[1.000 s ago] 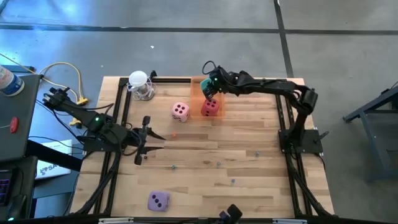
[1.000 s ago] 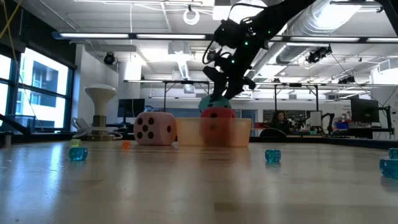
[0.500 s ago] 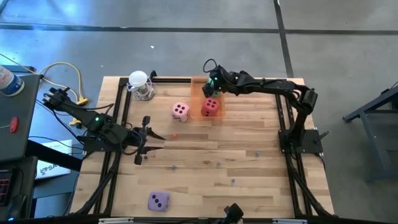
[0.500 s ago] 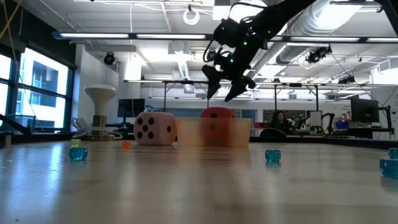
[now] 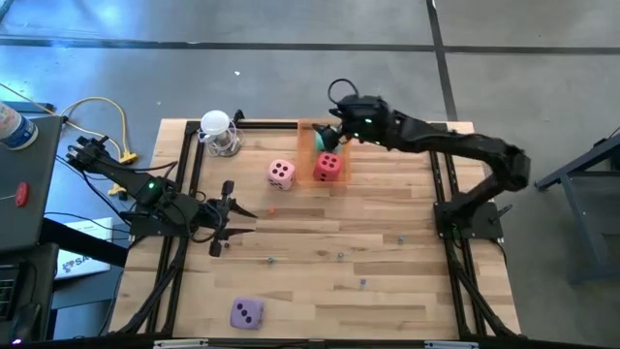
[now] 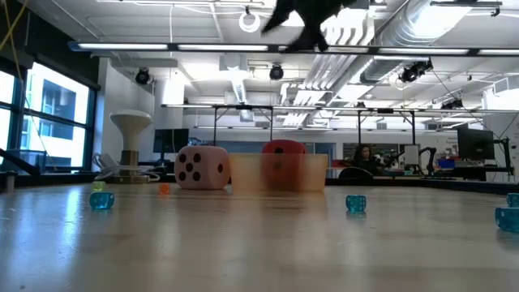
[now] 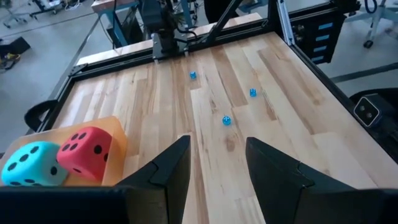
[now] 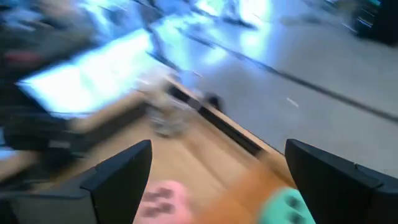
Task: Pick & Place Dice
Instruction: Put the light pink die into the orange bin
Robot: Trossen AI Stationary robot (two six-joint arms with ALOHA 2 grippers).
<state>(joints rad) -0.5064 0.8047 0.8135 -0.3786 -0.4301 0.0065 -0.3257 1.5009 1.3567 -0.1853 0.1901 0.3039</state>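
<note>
An orange see-through tray [image 5: 312, 131] stands at the table's far side. The red die [image 5: 328, 167] and the teal-green die [image 5: 323, 142] sit in it, also shown in the left wrist view as the red die [image 7: 86, 151] and the teal-green die [image 7: 31, 165]. The pink die [image 5: 281, 174] rests on the table left of the tray. The purple die [image 5: 246, 312] lies by the near edge. My right gripper [image 5: 339, 121] hangs open high above the tray [image 6: 280, 172]. My left gripper [image 7: 217, 162] waits open at the table's left side.
A white mushroom-shaped stand [image 5: 218, 131] is at the far left corner. Small blue beads [image 6: 101, 200] and an orange bead [image 5: 271, 208] are scattered over the wood. In the low view the red die [image 6: 284, 162] hides the teal-green one.
My right gripper opened and let go of the teal-green die, which dropped into the tray beside the red die. The gripper then rose quickly, well clear of the tray, and drew slightly toward the table's right.
</note>
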